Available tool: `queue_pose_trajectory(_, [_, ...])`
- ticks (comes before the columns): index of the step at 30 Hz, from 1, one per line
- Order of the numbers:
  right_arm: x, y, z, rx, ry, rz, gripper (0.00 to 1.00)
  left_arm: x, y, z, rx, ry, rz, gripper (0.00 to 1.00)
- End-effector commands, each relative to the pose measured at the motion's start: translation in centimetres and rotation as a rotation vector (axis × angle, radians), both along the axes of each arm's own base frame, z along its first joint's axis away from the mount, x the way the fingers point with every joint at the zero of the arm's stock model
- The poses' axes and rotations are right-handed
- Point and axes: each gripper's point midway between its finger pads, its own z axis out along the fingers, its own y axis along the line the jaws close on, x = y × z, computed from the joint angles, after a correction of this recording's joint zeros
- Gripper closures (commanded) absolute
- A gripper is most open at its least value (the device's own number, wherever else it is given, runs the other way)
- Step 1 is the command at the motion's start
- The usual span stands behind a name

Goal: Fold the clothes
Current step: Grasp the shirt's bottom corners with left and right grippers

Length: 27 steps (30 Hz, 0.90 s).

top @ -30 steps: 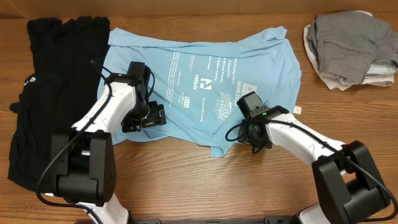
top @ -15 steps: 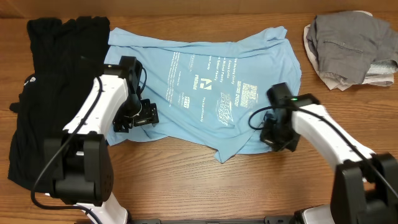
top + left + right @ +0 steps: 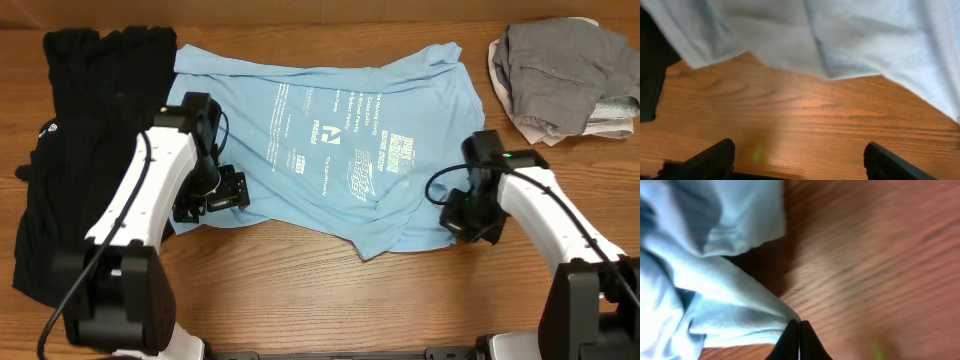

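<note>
A light blue printed T-shirt (image 3: 340,130) lies spread on the wooden table, its near hem bunched. My right gripper (image 3: 468,222) is shut on the shirt's near right hem (image 3: 740,315) and holds it just above the wood. My left gripper (image 3: 205,200) is open and empty at the shirt's near left edge; in the left wrist view its fingers (image 3: 797,162) straddle bare wood below the hem (image 3: 850,45). A black garment (image 3: 80,150) lies at the far left.
A crumpled grey and white pile of clothes (image 3: 565,75) sits at the back right. The table's front edge runs close behind both arm bases.
My right gripper has pulled the shirt's near hem to the right, spreading it. My left gripper has risen and moved left and toward the front, off the shirt to its edge.
</note>
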Motion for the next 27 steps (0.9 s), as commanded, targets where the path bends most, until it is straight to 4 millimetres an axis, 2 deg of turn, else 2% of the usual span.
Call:
queue_pose_trajectory(1, [0.0,-1.1,0.9,0.027,-0.003,-0.021,0.96,-1.5,0.7,0.9,-0.006,-0.027,0.055,0.16])
queue_pose_trajectory(9, [-2.1,-1.0,1.2,0.049,0.085,-0.015,0.96,-5.3,0.5,0.1,-0.015,-0.052,0.186,0.14])
queue_pose_trajectory(15, [-1.5,-1.0,1.1,0.060,0.058,-0.002,0.96,-5.2,0.7,-1.1,-0.006,-0.084,0.229,0.11])
queue_pose_trajectory(19, [-1.0,-0.9,1.1,0.066,0.036,0.000,0.96,-5.1,3.0,-3.0,0.100,-0.118,0.267,0.10])
queue_pose_trajectory(23, [-0.8,-0.9,1.0,0.066,0.028,0.003,0.96,-5.4,5.9,-3.9,0.177,-0.128,0.300,0.06])
queue_pose_trajectory(27, [-0.5,-1.0,1.0,0.065,0.016,0.003,0.96,-3.4,8.1,-4.4,0.169,-0.219,0.234,0.05])
